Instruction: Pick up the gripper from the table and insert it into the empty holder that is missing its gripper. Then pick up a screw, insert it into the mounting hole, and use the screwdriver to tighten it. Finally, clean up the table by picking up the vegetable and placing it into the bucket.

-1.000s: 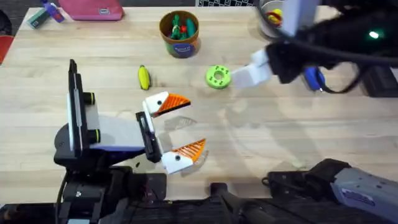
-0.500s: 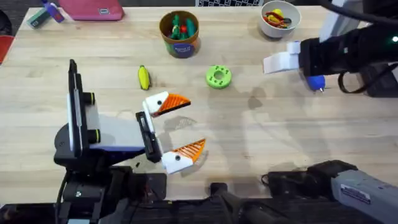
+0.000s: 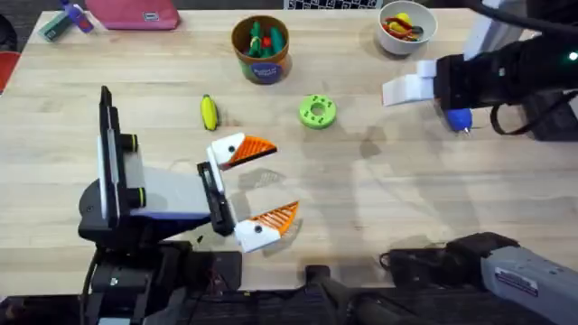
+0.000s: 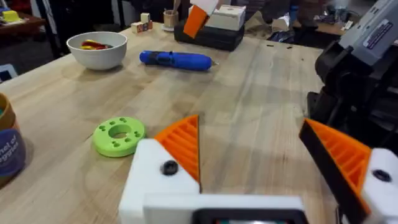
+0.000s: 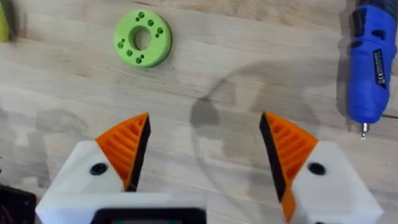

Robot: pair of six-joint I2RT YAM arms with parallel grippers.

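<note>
The right claw (image 5: 202, 152), fingers apart and empty, is hovering beside the blue screwdriver (image 5: 368, 74); grasping it seems next. The left claw (image 3: 257, 185) is also resting apart.

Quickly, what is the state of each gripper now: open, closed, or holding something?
Left gripper: open, holding nothing.
Right gripper: open, holding nothing, above the table near the screwdriver.
</note>
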